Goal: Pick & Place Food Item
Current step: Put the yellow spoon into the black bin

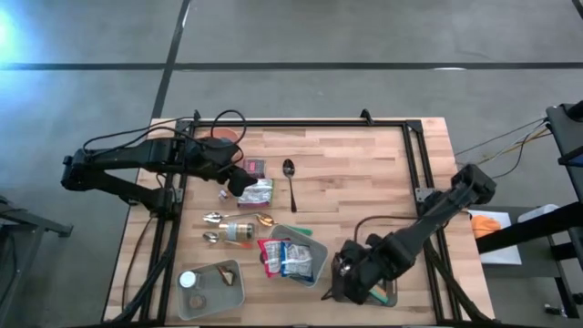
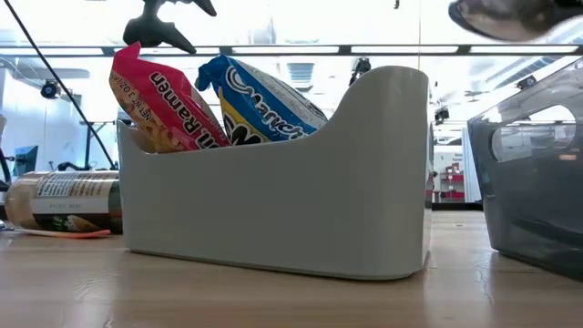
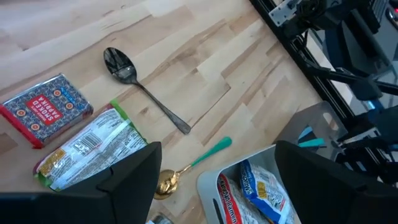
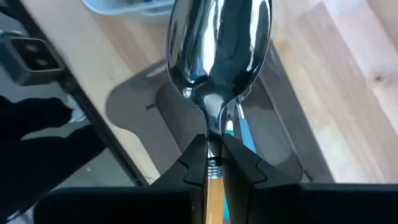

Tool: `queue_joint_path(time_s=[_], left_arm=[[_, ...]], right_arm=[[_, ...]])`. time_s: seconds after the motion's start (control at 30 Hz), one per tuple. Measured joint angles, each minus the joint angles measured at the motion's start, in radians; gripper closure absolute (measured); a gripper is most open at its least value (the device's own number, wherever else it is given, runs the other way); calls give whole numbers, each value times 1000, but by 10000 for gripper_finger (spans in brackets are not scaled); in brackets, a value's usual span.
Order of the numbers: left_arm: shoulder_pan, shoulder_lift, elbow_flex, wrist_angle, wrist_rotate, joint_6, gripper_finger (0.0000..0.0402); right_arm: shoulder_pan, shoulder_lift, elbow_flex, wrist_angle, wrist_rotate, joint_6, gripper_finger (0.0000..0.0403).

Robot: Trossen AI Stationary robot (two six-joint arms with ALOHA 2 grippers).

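While the left gripper (image 1: 244,182) hovers released above the green packet (image 1: 258,192), the right gripper (image 4: 214,155) grasps a spoon (image 4: 217,43) over the table's near-right edge (image 1: 419,314).

My dark fingers (image 4: 214,163) pinch a shiny silver spoon (image 4: 217,43) with an orange-yellow handle. Grey bin (image 2: 273,214) has a red-pink ramen pack (image 2: 164,105) and a blue one (image 2: 260,105) (white lettering on both). Red patterned box (image 3: 45,109), green-edged silvery packet (image 3: 90,149), gold spoon with teal handle (image 3: 193,165) on pale wood table (image 3: 205,68).

Wood table (image 1: 364,173) w/ spoon (image 1: 290,180), snack packet (image 1: 258,192), grey bin (image 1: 314,246), bottle (image 1: 239,229).
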Motion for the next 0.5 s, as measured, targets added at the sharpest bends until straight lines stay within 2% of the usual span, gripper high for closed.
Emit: queue_joint_path(time_s=[0.13,0.3,0.5], left_arm=[[0,-5,0,-1,31,-21,83],[0,-15,0,-1,60,-22,83],[0,-27,0,-5,80,-20,83]], right_arm=[[23,39,-21,2,-24,86,385],[31,38,-61,49,-24,109,385],[43,31,-151,188,-41,114,385]])
